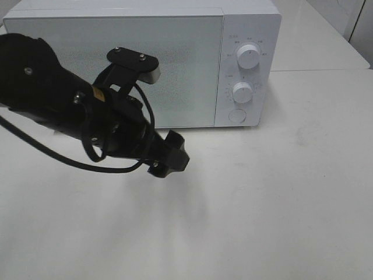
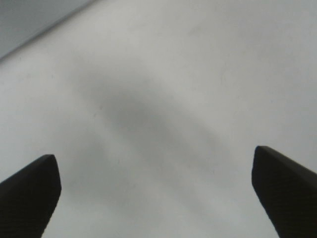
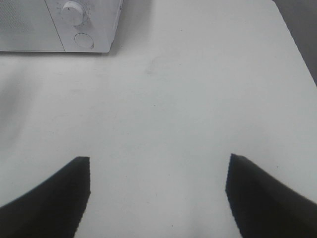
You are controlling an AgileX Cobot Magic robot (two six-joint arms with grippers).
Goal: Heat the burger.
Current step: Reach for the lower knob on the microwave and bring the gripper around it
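While the left gripper (image 2: 156,196) hangs over the white table (image 2: 208,74), its two dark fingers (image 2: 29,193) stand far apart, released, with only bare tabletop and a soft shadow between them. The right gripper (image 3: 158,196) is spread in the same way, its two fingers (image 3: 270,198) framing nothing but table. The high camera shows one arm only, the black left arm (image 1: 70,111) with one looping cable (image 1: 58,154). It reaches in from the left, so that its tip sits low in front of the one white microwave (image 1: 116,64). The microwave's door is shut. Its panel carries two round knobs, an upper (image 1: 249,56) and a lower (image 1: 242,91), and one round button (image 1: 237,115) beneath them. The right wrist view catches only the lower knob, the button and the near corner of the microwave, well apart from its fingers. The right gripper itself does not show from above. The burger shows in none of the three views, so where it lies relative to either gripper cannot be told.
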